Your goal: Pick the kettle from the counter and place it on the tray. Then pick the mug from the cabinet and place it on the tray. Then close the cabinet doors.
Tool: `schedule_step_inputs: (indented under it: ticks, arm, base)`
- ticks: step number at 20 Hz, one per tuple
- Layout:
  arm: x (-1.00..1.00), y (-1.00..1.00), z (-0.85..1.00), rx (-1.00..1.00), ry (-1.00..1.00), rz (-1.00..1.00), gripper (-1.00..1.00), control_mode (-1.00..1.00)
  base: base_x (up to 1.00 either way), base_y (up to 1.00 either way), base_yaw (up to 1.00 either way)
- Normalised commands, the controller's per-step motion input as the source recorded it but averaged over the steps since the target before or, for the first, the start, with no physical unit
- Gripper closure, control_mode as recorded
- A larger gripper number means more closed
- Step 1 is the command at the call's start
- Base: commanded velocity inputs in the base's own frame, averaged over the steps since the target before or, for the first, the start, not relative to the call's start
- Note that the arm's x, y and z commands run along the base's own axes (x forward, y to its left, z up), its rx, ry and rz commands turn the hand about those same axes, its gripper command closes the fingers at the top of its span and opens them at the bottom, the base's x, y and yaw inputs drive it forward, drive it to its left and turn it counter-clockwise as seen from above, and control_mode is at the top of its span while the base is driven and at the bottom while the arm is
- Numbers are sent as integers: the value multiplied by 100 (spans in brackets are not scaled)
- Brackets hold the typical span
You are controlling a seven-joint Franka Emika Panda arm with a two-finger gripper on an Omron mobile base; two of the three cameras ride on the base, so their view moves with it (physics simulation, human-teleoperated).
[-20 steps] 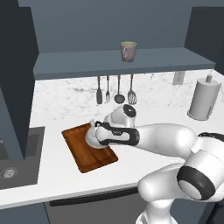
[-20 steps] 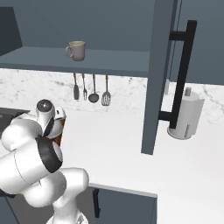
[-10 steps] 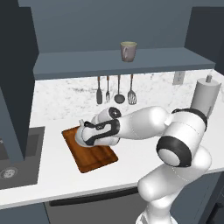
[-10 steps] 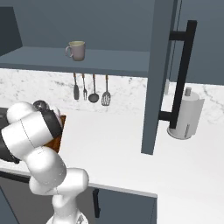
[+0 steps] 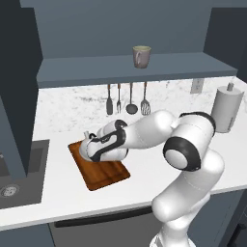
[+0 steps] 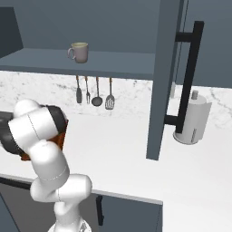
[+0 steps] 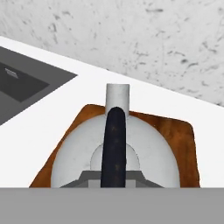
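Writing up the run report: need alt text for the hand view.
Seen from directly above, the silvery kettle with its black arched handle sits over the wooden tray, spout toward the speckled backsplash. A dark sink lies left.

Glossy white rounded arm (image 5: pixel 193 159), dark bands at the joints, smooth bulbous segments, thick white base column

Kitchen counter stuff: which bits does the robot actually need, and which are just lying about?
Needed:
silvery dome kettle with black arched handle, gripper shut on it
reddish-brown wooden tray
beige mug on the shelf
dark blue cabinet door

Lying about:
grey paper-towel roll
hanging utensils
dark sink
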Motion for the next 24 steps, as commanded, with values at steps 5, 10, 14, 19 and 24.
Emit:
schedule_step_inputs:
  ticks: [5, 10, 14, 19, 24]
  arm:
    - [18, 0, 0, 0, 0, -2, 100, -100]
    - [6, 5, -10, -2, 0, -3, 100, -100]
    - [8, 8, -10, -1, 0, -4, 100, -100]
    - [14, 13, -7, 0, 0, -5, 100, -100]
    - [-1, 3, -14, -6, 4, -9, -100, -100]
  base:
    - [0, 0, 0]
    - [0, 0, 0]
    - [0, 0, 0]
    - [0, 0, 0]
    - [0, 0, 0]
